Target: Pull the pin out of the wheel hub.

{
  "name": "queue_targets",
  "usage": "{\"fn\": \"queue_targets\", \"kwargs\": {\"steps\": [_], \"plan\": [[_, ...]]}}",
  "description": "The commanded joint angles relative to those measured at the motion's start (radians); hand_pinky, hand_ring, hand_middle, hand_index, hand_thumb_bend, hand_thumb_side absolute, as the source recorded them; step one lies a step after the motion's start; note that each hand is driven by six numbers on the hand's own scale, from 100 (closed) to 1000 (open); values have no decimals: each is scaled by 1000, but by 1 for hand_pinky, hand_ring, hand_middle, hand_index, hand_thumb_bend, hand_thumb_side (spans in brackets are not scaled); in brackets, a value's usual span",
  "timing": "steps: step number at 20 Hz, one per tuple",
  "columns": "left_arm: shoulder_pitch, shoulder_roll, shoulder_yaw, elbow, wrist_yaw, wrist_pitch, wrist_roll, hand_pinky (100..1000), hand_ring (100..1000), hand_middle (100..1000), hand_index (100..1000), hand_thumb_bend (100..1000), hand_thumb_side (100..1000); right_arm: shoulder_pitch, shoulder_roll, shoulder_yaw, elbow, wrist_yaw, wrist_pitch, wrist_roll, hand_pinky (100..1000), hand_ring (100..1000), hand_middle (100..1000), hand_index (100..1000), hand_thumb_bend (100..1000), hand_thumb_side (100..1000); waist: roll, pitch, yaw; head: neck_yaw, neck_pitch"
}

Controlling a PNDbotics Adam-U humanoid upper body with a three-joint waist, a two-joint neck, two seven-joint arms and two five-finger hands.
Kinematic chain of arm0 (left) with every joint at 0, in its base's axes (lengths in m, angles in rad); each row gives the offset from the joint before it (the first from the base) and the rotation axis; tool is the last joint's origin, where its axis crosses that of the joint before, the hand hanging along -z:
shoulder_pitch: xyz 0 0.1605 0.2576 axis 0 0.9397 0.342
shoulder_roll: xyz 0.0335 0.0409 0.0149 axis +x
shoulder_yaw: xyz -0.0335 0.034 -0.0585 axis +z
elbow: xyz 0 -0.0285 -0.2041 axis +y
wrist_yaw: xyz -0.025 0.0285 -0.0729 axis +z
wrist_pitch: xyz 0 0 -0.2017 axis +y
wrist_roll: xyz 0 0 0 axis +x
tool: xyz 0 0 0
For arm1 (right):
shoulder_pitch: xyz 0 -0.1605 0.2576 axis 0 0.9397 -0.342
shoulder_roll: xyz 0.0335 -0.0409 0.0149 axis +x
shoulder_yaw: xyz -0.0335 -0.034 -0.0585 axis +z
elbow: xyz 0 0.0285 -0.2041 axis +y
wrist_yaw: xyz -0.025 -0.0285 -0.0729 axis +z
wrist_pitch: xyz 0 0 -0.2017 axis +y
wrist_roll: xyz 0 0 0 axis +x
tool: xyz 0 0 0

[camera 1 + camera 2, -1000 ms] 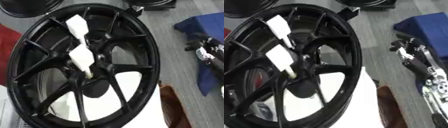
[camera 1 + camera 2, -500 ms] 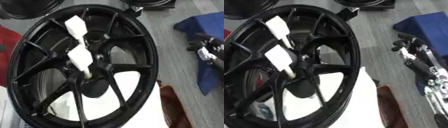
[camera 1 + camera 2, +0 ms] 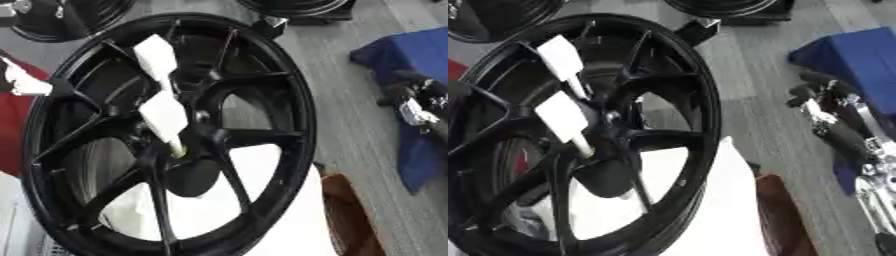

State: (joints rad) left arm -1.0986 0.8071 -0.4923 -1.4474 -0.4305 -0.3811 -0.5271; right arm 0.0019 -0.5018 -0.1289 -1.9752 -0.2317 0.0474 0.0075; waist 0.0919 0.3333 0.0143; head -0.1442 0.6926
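Standing well to the right of the wheel [image 3: 166, 140], the right hand [image 3: 833, 117] is nowhere near the work yet, and most of the risk lies in that gap. Its dark fingers show against the blue cloth [image 3: 855, 55] with the arm trailing toward the lower right, but I cannot tell whether they are spread or curled. The left hand shows in only one view, at its left edge.

The wheel leans tilted, its face turned up and left, with a white sheet [image 3: 271, 220] under its lower right rim. Two white pins stick out of the hub area: the lower pin [image 3: 164, 117] stands just left of the hub centre, its narrow end seated in a hole beside the spokes, and the upper pin [image 3: 156, 59] rises above it, toward the wheel's top rim. They sit close together, one almost in line with the other.

That closeness is the first hazard: a hand arriving from the right of the wheel could close on the wrong pin, or knock one while reaching for the other. The spokes [image 3: 254, 137] are the second. They ring the hub tightly, so fingers may catch on a spoke before they close round the pin. Third, the wheel only leans; a pull off the pin's axis would likely drag or tip the wheel rather than free the pin, and a sideways pull could jam it in its hole.
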Motion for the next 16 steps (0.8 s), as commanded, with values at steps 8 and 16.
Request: {"fn": "queue_targets", "kwargs": {"steps": [8, 16], "plan": [[-223, -139, 2, 184, -15, -61, -143, 805, 771, 743, 821, 534, 412, -5, -24, -5, -23, 1, 1, 4, 941, 688, 672, 846, 100, 435, 6, -13, -11, 2, -25], [-270, -163, 51, 205, 40, -93, -282, 817, 788, 773, 828, 575, 246, -11, -20, 0, -19, 8, 4, 8, 941, 686, 671, 845, 100, 444, 22, 1, -32, 8, -40]]}}
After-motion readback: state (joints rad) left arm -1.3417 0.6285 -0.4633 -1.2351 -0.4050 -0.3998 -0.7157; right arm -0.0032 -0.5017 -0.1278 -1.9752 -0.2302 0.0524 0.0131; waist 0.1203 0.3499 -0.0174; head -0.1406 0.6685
